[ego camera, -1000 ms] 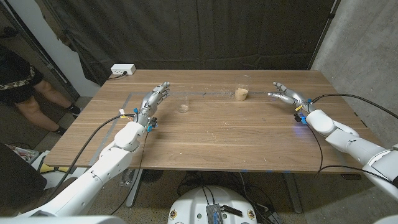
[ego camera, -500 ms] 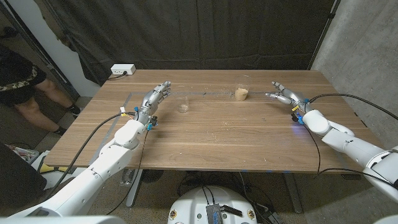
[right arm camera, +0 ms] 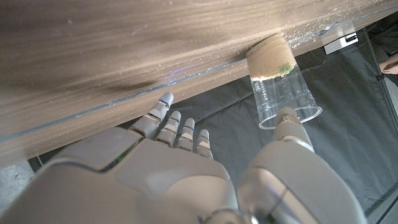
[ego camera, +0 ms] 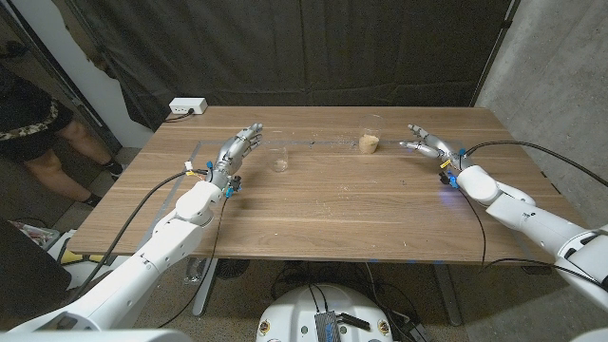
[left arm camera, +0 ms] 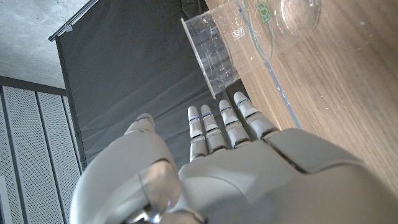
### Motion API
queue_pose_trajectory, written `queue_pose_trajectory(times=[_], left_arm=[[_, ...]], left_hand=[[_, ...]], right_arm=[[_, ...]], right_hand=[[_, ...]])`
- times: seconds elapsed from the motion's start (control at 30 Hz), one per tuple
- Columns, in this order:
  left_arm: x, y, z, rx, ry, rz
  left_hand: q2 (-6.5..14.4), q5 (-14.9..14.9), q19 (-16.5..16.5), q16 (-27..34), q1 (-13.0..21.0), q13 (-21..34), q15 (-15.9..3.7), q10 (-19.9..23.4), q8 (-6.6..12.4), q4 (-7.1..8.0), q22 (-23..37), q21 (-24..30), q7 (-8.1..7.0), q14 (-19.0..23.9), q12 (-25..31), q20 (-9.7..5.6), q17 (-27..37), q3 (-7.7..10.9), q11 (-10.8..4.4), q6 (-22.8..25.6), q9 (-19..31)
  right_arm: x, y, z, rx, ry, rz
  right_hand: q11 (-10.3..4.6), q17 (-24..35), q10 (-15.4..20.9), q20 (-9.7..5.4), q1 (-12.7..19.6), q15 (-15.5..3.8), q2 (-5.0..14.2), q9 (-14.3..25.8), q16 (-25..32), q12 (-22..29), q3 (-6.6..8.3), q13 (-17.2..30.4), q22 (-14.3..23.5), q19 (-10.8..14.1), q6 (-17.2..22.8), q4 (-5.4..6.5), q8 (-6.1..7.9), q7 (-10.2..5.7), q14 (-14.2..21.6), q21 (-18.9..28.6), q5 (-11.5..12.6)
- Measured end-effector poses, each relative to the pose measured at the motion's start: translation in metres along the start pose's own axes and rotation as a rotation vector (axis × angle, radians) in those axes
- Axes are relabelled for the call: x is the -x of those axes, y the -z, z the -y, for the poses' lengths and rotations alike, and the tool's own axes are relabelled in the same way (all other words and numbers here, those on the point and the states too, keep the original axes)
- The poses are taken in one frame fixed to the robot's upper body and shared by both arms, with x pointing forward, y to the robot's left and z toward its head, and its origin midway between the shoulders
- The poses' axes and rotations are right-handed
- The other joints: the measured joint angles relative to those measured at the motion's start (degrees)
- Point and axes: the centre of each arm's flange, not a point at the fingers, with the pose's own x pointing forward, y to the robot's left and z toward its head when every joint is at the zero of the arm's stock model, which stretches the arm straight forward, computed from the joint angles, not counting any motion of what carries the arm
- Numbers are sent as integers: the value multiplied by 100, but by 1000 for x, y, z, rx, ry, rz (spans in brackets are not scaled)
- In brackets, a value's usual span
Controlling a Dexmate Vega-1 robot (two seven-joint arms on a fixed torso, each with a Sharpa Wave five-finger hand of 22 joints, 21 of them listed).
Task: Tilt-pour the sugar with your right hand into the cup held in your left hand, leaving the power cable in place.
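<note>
Head view: wooden desk (ego camera: 323, 204) before a dark curtain (ego camera: 313, 47). Left hand (ego camera: 236, 150) raised near the far left of the desk, fingers spread, holding nothing, just beside the empty clear cup (ego camera: 279, 160) but apart from it. Cup with sugar (ego camera: 370, 138) upright at the far middle, brown sugar filling its lower part. Right hand (ego camera: 427, 144) to that cup's right, fingers apart and empty, reaching toward it without touching. White power strip (ego camera: 188, 106) at the far left corner, its cable trailing off the edge. Person's legs (ego camera: 57, 152) at the picture's left edge.

Left wrist view: palm of the left hand (left arm camera: 211, 168), fingers (left arm camera: 224, 121) extended side by side, nothing between them; empty cup (left arm camera: 249, 37) just past the fingertips on the desk.

Right wrist view: right hand (right arm camera: 174, 168) open, fingers (right arm camera: 177, 127) spread toward the desk edge, thumb pointing at the rim of the cup with sugar (right arm camera: 277, 78); contact impossible to tell.
</note>
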Motion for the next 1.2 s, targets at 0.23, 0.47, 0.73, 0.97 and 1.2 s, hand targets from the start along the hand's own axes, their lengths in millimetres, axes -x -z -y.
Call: queue_pose_trajectory(times=[0.23,0.47,0.73,0.97,1.2], left_arm=[[-1,1,-2,3,2,-2],[-2,2,-4,3,3,-2],[-2,3,-8,5,3,-4],[-3,4,-13,6,2,-6],[-5,5,-17,8,1,-7]], left_hand=[[0,0,0,0,0,0,0,0,0,0,0,0,0,0,0,0,0,0,0,0,0],[0,0,0,0,0,0,0,0,0,0,-1,0,0,0,0,0,0,0,0,0,0],[0,0,0,0,0,-1,0,30,0,0,-1,0,0,0,0,0,0,0,30,0,-1],[0,0,0,0,0,0,0,30,0,0,-1,0,0,0,0,0,0,0,30,0,-1],[1,0,0,0,-1,30,0,29,0,0,-1,0,0,0,0,0,0,0,30,0,-1]], right_arm=[[-7,-5,-3,-13,-8,5],[-13,-10,-7,-22,-16,8],[-21,-17,-14,-32,-26,11],[-27,-23,-18,-33,-32,17],[-35,-28,-24,-37,-40,19]], right_hand=[[0,0,0,23,23,22,-23,0,0,0,0,5,0,-23,0,0,40,0,-22,0,0],[20,-1,-20,33,23,31,-23,0,0,0,0,5,-1,-32,4,0,40,3,-30,-23,0],[20,-1,-20,-61,23,31,-23,-1,21,0,-20,5,-1,-127,3,19,61,3,-30,-66,0],[51,-1,11,-131,23,31,-23,-1,41,45,-25,5,-1,-197,23,24,84,23,-30,-98,0],[51,-1,11,-128,23,31,-23,-1,41,45,-25,4,-1,-199,54,24,105,54,-30,-111,0]])
